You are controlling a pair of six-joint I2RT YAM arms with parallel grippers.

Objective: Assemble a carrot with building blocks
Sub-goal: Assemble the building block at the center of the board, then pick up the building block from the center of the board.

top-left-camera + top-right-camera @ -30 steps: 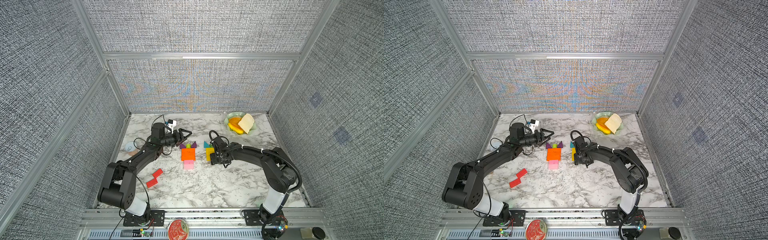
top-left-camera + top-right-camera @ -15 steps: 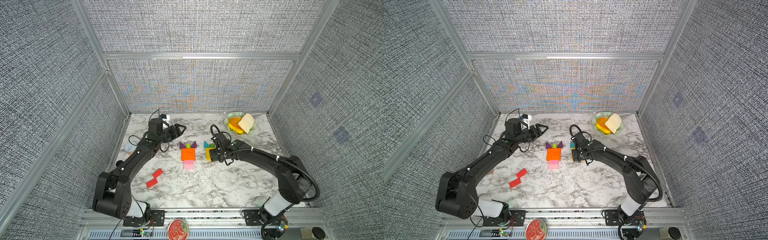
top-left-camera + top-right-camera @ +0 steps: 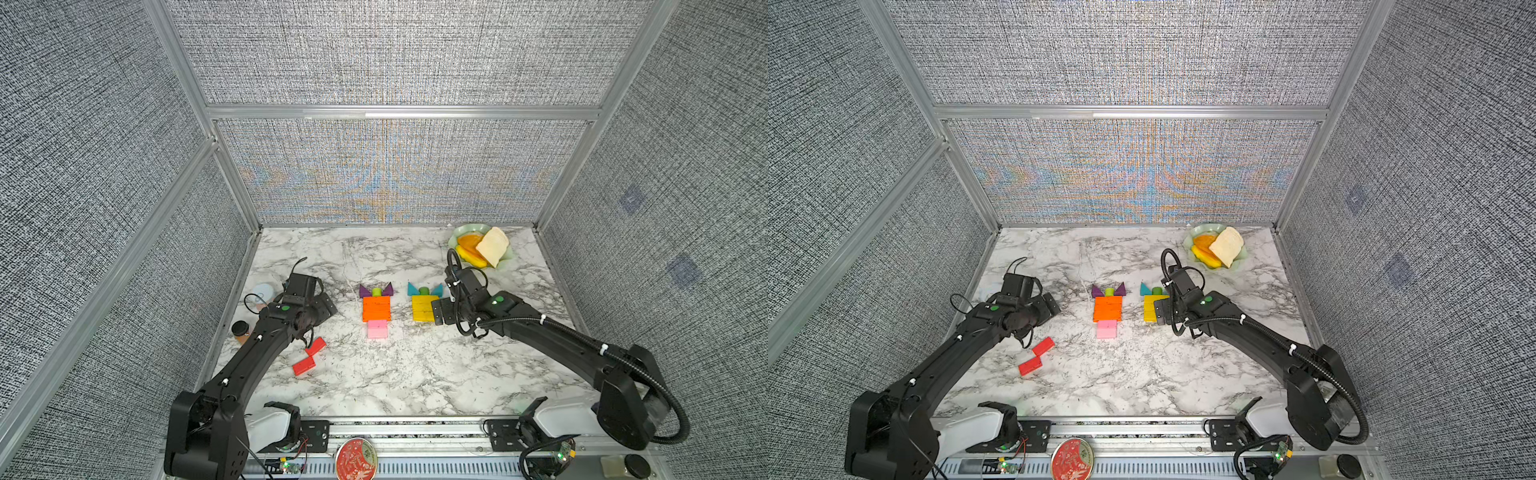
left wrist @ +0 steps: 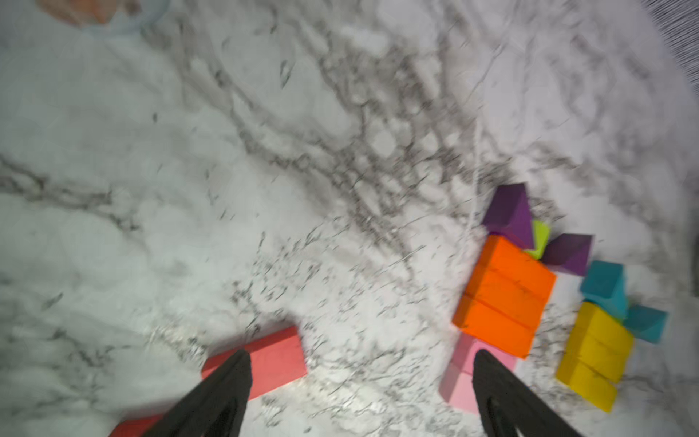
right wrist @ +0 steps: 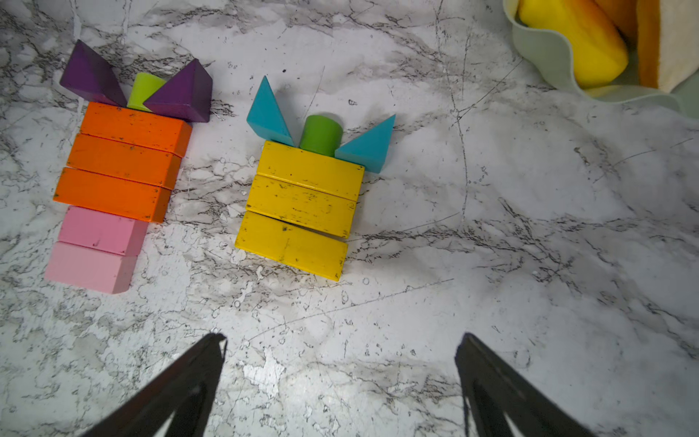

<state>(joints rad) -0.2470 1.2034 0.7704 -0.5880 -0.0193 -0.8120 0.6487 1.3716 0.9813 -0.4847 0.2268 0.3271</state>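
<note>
Building blocks, small painted wooden pieces, are lying flat on the white marble-patterned tabletop as two carrot figures side by side near its middle.

Figure one is looking complete to me. Three orange rectangular bars are sitting edge to edge. Two shorter pink rectangular bars are forming the tip below them. A lime-green stub is sitting at the head between two purple triangles.

Figure two is lacking a tip. Three yellow rectangular bars, a darker green stub and two teal triangles are in place. The lowest yellow bar is sitting slightly askew, with a thin wedge of gap along one side. Nothing is lying below it.

Two red rectangular bars are lying loose beside the left arm, well apart from figure two. I am judging these to be the missing tip, matching the pink pair.

Left gripper: its jaws are spread with nothing between them, and it is hanging over one red bar. That wrist view is blurred, so I am not reading contact from it.

Right gripper: its jaws are spread wide and empty, just beside the yellow bars in both top views.

Remaining, as I am judging it: I am planning to carry both red bars across, set them under the yellow stack and square up the skewed bar. I am leaving the pale green plate of toy food in the far corner alone.
</note>
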